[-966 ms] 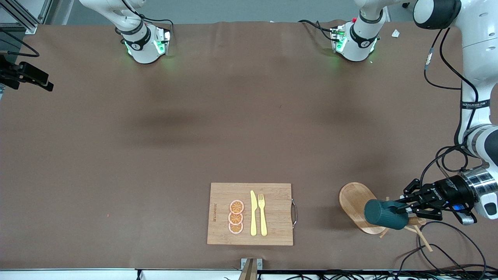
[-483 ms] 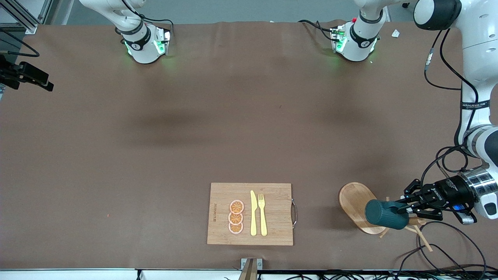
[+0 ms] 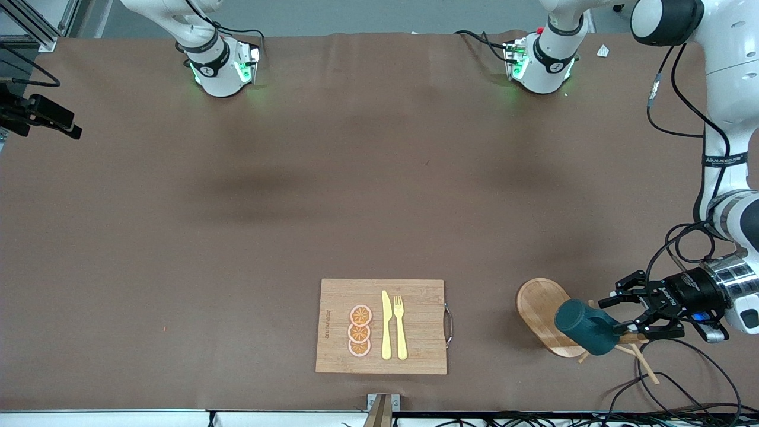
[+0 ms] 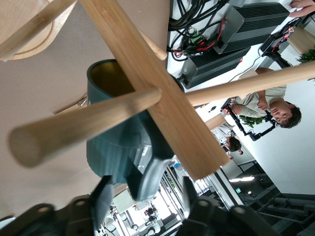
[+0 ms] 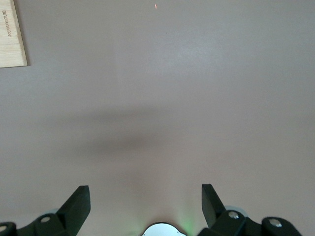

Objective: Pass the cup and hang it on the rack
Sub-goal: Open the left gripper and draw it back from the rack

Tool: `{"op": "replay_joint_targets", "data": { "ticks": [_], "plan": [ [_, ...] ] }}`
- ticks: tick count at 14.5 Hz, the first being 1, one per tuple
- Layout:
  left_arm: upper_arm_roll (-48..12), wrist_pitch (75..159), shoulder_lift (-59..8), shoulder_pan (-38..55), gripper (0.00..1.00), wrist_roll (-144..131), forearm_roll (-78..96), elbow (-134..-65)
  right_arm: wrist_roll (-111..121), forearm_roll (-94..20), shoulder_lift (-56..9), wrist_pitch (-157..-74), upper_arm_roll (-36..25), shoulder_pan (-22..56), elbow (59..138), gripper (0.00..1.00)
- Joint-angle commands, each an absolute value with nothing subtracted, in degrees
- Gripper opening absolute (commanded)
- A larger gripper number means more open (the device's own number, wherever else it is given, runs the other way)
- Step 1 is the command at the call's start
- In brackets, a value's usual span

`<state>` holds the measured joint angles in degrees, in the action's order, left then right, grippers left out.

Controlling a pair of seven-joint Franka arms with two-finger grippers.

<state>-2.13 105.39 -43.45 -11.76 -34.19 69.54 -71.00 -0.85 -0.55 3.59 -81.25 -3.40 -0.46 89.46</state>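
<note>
The dark teal cup (image 3: 584,334) hangs tilted on the wooden rack (image 3: 536,305) near the front table edge at the left arm's end. In the left wrist view the cup (image 4: 110,147) sits by a peg (image 4: 83,125) and the rack's post (image 4: 162,108), and its yellow inside shows. My left gripper (image 3: 619,313) is open, with its fingers spread on either side of the cup's handle end (image 4: 145,196). My right gripper (image 5: 145,196) is open and empty over bare brown table; it is at the left edge of the front view and waits.
A bamboo cutting board (image 3: 382,326) with orange slices, a yellow knife and a fork lies at the front middle; its corner shows in the right wrist view (image 5: 12,34). Black cables (image 3: 670,379) lie beside the rack at the table's front edge.
My left gripper has opened and let go of the cup. The cup has settled slightly lower on the rack. The right arm has not visibly moved.
</note>
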Motion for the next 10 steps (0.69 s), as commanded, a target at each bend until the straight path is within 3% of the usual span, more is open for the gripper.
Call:
{"op": "replay_joint_targets", "data": {
  "ticks": [1,10],
  "plan": [
    [-2.5,104.8,-40.6,-12.2,1.0,-34.9,70.1,-71.4,-1.3,-1.1,5.2,-81.7,-3.4,-0.2,90.7,1.0],
    [-5.1,98.3,-26.7,-9.1,1.0,-38.8,43.6,-71.5,-1.3,-1.0,5.2,-81.7,-3.4,-0.2,90.7,1.0]
  ]
}}
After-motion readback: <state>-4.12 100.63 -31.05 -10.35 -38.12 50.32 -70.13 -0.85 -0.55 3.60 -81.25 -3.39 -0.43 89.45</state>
